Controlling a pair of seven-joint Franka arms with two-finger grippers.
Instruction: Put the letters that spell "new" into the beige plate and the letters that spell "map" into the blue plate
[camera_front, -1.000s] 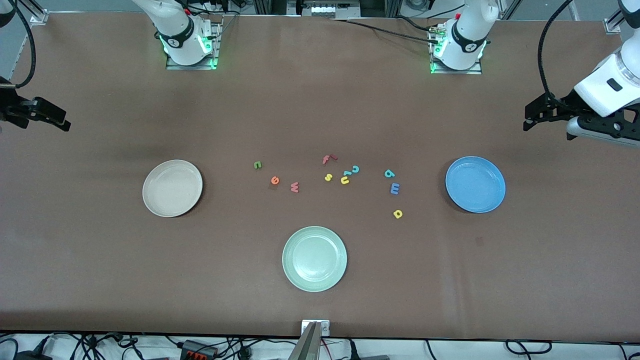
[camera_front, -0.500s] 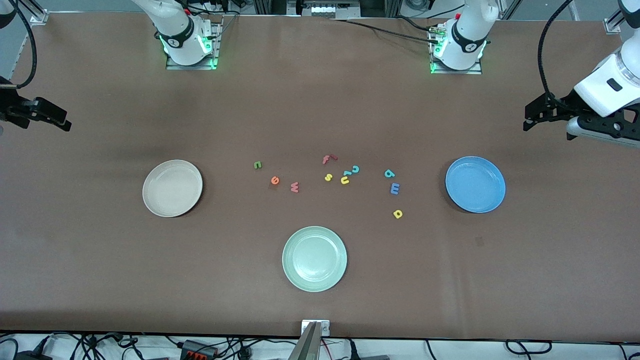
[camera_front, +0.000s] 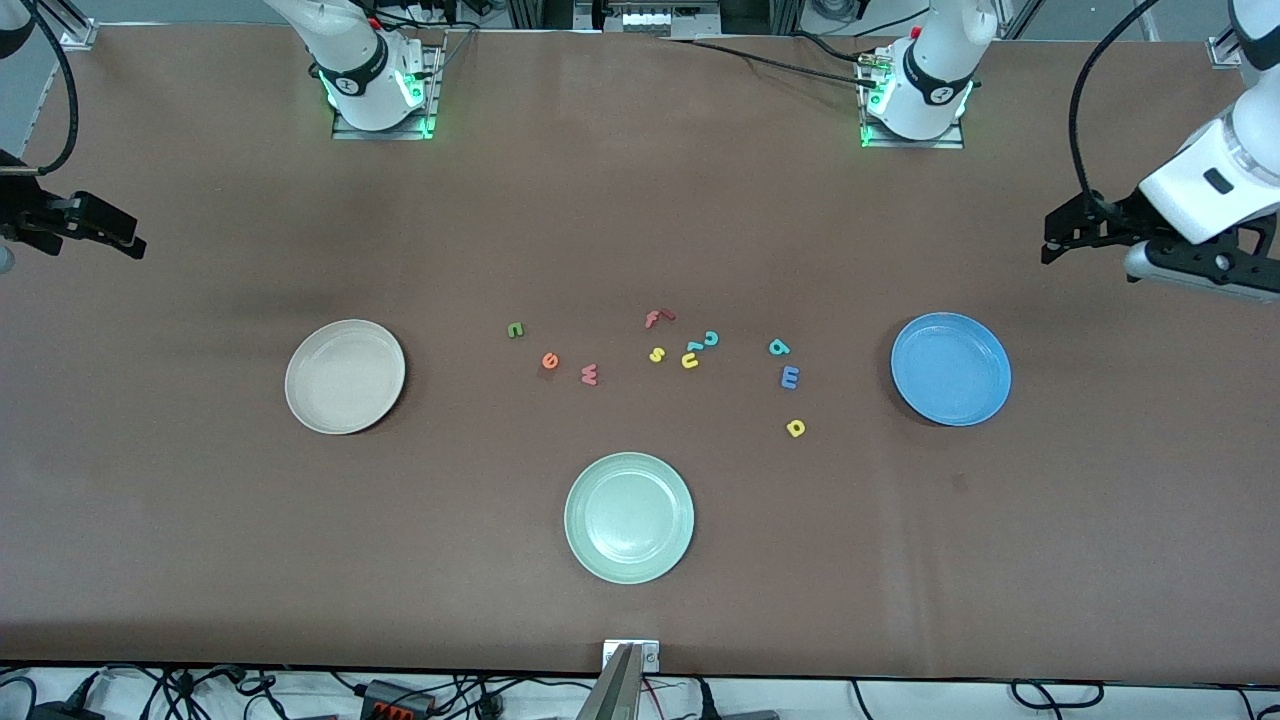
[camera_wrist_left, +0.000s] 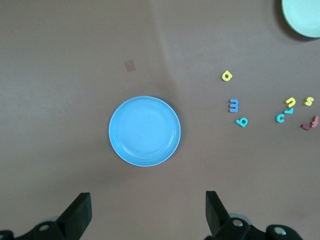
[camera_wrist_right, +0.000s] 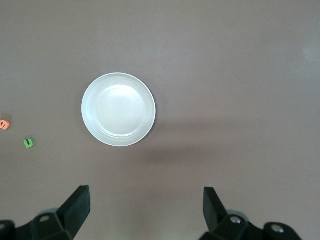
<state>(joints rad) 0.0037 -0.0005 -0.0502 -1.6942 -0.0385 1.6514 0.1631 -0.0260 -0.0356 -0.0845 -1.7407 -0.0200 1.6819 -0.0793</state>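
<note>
Letters for "new" sit loose on the counter (camera_front: 640, 200), mid-way along it: green n (camera_front: 515, 329), orange e (camera_front: 549, 360) at its 5 o'clock, and salmon-red w (camera_front: 589, 374) just past that. None of the three touch. The beige plate (camera_front: 345, 376) is out at their 9 o'clock with a wide bare strip between, nothing in it.

The "map" letters are nearer the blue plate (camera_front: 950, 368). The teal a (camera_front: 779, 347) and blue m (camera_front: 790, 377) lie close together, and the yellow p (camera_front: 796, 428) is on its own at the m's 6 o'clock. The blue plate is at their 3 o'clock, also with nothing in it.

Between the two groups there's a tighter clump: red f (camera_front: 655, 319), yellow s (camera_front: 656, 354), yellow u (camera_front: 690, 360) and the teal hooks (camera_front: 708, 339). The u and a hook look like they touch. The pale green plate (camera_front: 629, 517) is at 6 o'clock from that clump, well apart.

Lots of open counter around every plate rim and along all the edges.

Left gripper (camera_wrist_left: 147, 212) hangs up in the air over bare counter at about 1 o'clock from the blue plate, pointing down, jaws spread wide and holding nothing. Right gripper (camera_wrist_right: 145, 207) mirrors it at the right arm's end, over bare counter at about 10 o'clock from the beige plate, jaws wide too, nothing in them.
</note>
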